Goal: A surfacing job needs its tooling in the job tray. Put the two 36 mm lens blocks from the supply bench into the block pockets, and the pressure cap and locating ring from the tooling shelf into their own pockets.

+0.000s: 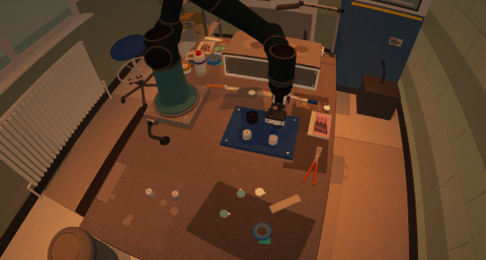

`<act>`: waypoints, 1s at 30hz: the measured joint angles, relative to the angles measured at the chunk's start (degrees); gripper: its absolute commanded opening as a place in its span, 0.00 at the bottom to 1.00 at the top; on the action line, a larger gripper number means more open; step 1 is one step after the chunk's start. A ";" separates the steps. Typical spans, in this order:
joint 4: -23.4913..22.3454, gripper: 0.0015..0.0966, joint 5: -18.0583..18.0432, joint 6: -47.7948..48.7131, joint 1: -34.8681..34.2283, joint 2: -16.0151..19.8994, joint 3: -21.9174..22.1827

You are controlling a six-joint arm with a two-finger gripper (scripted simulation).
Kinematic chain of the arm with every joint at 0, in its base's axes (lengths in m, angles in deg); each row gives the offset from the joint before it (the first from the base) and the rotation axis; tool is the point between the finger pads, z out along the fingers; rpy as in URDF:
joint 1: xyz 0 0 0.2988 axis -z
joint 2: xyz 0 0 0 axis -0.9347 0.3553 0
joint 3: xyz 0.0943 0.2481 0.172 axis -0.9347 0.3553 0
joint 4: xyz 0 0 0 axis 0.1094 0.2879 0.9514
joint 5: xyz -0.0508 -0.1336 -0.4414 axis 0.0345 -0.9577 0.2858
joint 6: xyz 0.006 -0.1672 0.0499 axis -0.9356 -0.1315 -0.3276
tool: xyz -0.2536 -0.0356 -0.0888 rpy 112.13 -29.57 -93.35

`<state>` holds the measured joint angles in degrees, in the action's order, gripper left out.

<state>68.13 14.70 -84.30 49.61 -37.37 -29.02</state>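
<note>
My gripper hangs low over the far right pocket of the blue job tray. It is closed on a pale ring-shaped part, which I take to be the locating ring; my fingers hide most of it. A dark pressure cap sits in the tray's far left pocket. Two pale lens blocks stand in the near pockets. Two smaller pale blocks stand on the near left of the bench.
A dark mat lies near the front with a blue tape roll and small discs on it. Orange pliers lie right of the tray. A grey-fronted box stands behind the tray. My arm's base is at the left.
</note>
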 measured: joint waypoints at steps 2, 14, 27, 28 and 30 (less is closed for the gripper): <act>0.00 0.01 0.21 0.00 0.00 0.22 -0.01; 0.00 0.01 1.66 0.00 0.00 1.77 -0.09; 0.00 0.01 2.76 0.00 0.00 2.97 -0.19; 0.00 0.01 2.80 0.00 0.00 3.01 -0.20; 0.00 0.01 2.86 0.00 0.00 3.08 -0.20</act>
<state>68.13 17.57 -84.30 49.61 -34.29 -29.22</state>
